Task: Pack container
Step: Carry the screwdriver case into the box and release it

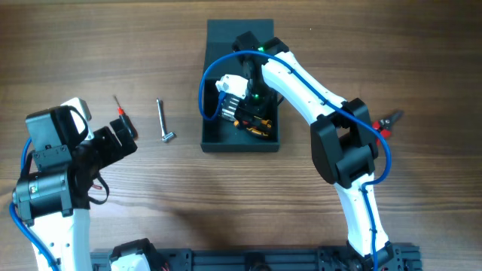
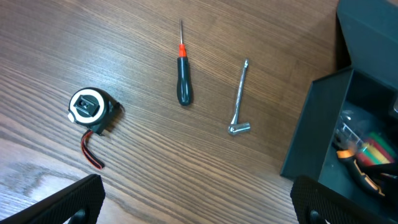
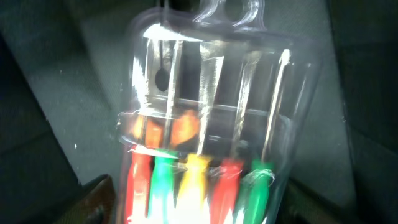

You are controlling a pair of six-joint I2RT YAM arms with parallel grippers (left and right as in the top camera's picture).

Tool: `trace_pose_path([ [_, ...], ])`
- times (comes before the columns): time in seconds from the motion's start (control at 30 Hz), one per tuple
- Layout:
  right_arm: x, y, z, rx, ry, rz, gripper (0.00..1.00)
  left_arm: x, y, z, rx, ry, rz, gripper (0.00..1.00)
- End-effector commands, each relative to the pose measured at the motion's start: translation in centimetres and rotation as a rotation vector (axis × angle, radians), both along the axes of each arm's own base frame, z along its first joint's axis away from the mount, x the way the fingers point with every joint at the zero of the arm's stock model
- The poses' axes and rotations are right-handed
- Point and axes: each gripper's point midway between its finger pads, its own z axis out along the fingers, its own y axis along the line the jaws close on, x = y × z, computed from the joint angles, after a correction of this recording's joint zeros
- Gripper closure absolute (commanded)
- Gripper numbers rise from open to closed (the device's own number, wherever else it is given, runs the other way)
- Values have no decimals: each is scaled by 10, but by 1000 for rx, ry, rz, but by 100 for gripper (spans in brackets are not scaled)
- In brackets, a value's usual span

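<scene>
Container [image 1: 239,145] sits open at the far middle of the wood-grain table [image 1: 151,45], right gripper [image 1: 248,111] down inside it over a clear pack of screwdrivers [image 3: 205,124], so looks like a drop-off; its jaws are opening, already most of the way. Left gripper [image 2: 199,202] hangs wide open, empty. Next probably means fetching the tape measure [image 2: 90,109], loose screwdriver [image 2: 183,74] or little wrench [image 2: 240,96] off the table. Nothing of the room shows.
</scene>
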Motion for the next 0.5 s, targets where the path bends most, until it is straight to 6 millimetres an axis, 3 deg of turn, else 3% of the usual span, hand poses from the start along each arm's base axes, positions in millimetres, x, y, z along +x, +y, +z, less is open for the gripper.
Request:
trace_pose_path([
  [0.0, -1, 3, 19, 27, -12, -32, 1, 1, -1, 10, 6, -31, -18, 0],
  [0.23, 2, -9, 47, -19, -71, -125, 0, 1, -1, 10, 6, -30, -18, 0],
  [0.37, 7, -15, 85, -8, -154, -202, 0, 1, -1, 10, 6, -31, -18, 0],
  [0.47, 14, -28, 129, -5, -270, -316, 0, 1, -1, 10, 5, -31, -19, 0],
])
